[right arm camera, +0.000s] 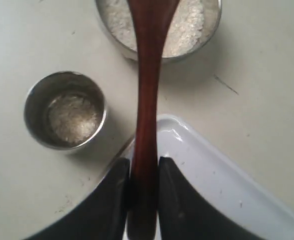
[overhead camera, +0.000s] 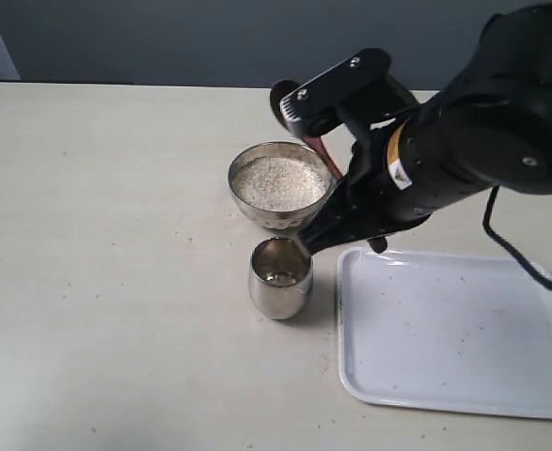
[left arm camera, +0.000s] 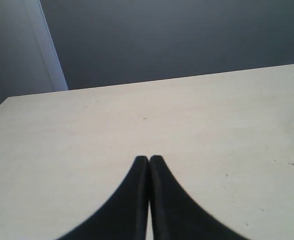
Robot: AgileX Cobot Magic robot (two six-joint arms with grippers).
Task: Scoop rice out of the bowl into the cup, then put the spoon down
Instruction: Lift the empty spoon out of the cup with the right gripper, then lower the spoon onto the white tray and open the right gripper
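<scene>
- Rice (overhead camera: 279, 182) heaped in bowl (overhead camera: 253, 212); thin layer inside cup (overhead camera: 277, 299) just beside it.
- Wooden spoon (right arm camera: 148, 90) clamped by handle in right gripper (right arm camera: 143, 163), head above bowl.
- Left gripper (left arm camera: 149, 159) pressed closed, holding nothing, over table (left arm camera: 136, 115).
- White tray (overhead camera: 454, 329) beside cup.

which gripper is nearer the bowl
Right. The right gripper hangs beside the bowl, clamping the spoon that reaches over it. The left gripper is shut over bare table, with no bowl in its view.
</scene>
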